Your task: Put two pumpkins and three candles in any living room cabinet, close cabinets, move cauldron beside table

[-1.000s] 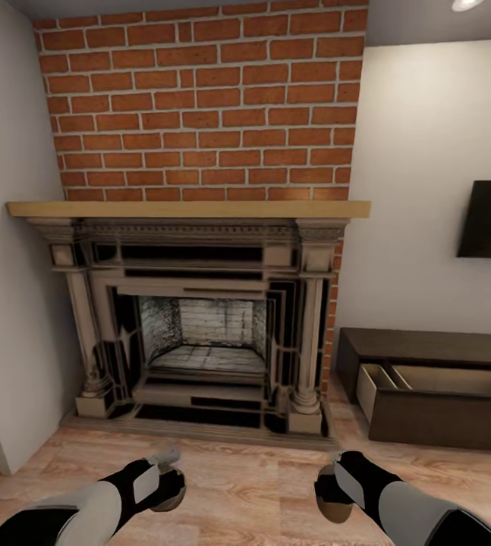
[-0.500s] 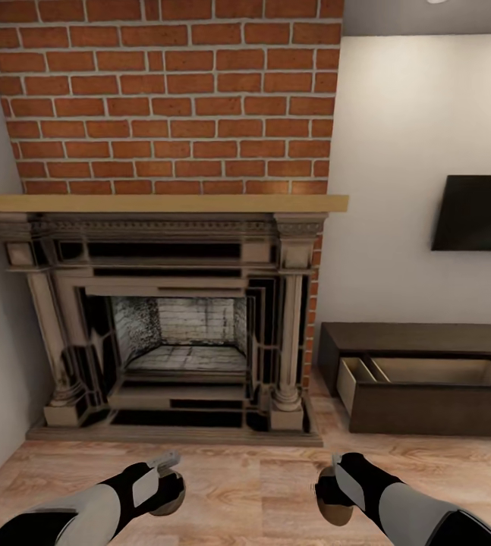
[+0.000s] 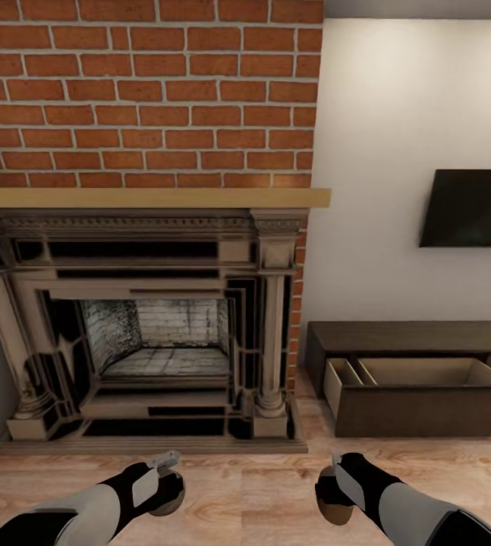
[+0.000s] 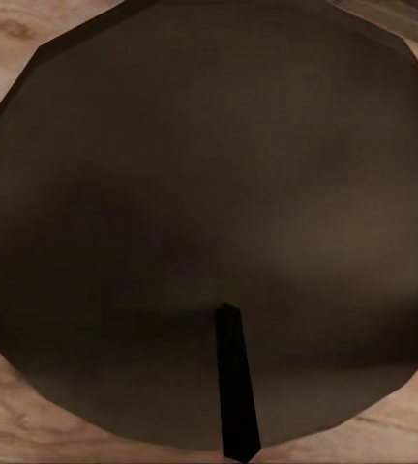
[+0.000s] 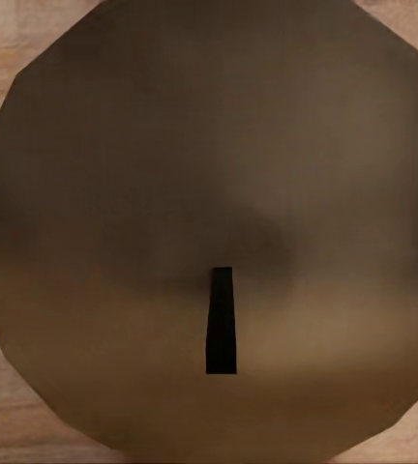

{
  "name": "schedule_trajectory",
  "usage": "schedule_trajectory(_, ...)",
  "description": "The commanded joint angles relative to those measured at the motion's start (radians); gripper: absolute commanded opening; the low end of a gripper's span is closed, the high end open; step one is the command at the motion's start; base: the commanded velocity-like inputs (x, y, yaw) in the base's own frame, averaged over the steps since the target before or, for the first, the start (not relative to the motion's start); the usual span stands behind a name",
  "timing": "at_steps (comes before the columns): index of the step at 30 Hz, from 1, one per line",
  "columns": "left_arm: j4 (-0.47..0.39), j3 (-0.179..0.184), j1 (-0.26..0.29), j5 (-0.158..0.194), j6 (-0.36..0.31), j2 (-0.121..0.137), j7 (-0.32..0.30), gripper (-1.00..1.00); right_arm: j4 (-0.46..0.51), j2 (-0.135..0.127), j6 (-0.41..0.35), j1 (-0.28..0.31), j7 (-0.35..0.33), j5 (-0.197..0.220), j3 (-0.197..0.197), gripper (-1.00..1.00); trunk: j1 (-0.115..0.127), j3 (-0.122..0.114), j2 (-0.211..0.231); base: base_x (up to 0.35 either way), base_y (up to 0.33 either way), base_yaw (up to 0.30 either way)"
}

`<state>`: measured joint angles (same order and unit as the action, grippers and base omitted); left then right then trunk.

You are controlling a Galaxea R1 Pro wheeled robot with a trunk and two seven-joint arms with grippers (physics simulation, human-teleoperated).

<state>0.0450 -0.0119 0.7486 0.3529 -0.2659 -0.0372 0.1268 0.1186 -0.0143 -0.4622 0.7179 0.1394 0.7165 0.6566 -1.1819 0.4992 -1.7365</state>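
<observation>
Brick wall [image 3: 146, 91]: red brick with pale mortar rises above the fireplace and fills the upper left of the head view; no writing on it.
Fireplace [image 3: 143, 334]: ornate grey and black surround with a pale wooden mantel shelf [image 3: 150, 198] across its top; the firebox is open and lined with grey brick.
White wall [image 3: 397, 136]: plain, to the right of the brick; no label or lettering can be read anywhere.
Cabinet [image 3: 420, 379]: long, low and dark brown, standing on the floor against the white wall just right of the fireplace. Its long axis runs left to right along the wall, its front facing into the room.
Drawer [image 3: 416, 373]: pulled out of the cabinet front and open at the top, showing a light tan inside with a divider near its left end.
Television [image 3: 469, 208]: a flat black screen on the wall above the cabinet, blank.
Floor [image 3: 245, 493]: light wooden boards, running under both arms.
Left gripper [image 3: 165, 485]: low at the front, over the floor; a round brownish disc fills the left wrist view, and I cannot tell how far the fingers are apart or whether they hold anything.
Right gripper [image 3: 332, 493]: low at the front, well apart from the cabinet; a similar tan disc covers the right wrist view, so its opening cannot be told.
</observation>
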Motion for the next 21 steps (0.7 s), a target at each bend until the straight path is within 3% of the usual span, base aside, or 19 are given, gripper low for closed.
schedule_trajectory(1, 0.001, 0.000, 0.002, 0.006, -0.001, 0.000, 0.004, -1.00, 0.004, -0.001, -0.006, 0.000, 0.007, 0.009, 0.008, -1.00, 0.000, 0.001, -0.001, 0.233, -0.215, -0.018)
schedule_trajectory(9, 0.001, 0.000, 0.002, 0.006, -0.001, -0.001, 0.004, -1.00, 0.004, -0.001, -0.006, 0.000, 0.007, 0.010, 0.006, -1.00, 0.000, 0.002, -0.001, 0.166, -0.259, -0.209)
schedule_trajectory(21, 0.001, 0.001, 0.002, 0.006, -0.001, -0.001, 0.004, -1.00, 0.004, -0.003, -0.006, 0.000, 0.007, 0.011, 0.006, -1.00, 0.000, 0.002, -0.001, -0.045, -0.309, -0.295)
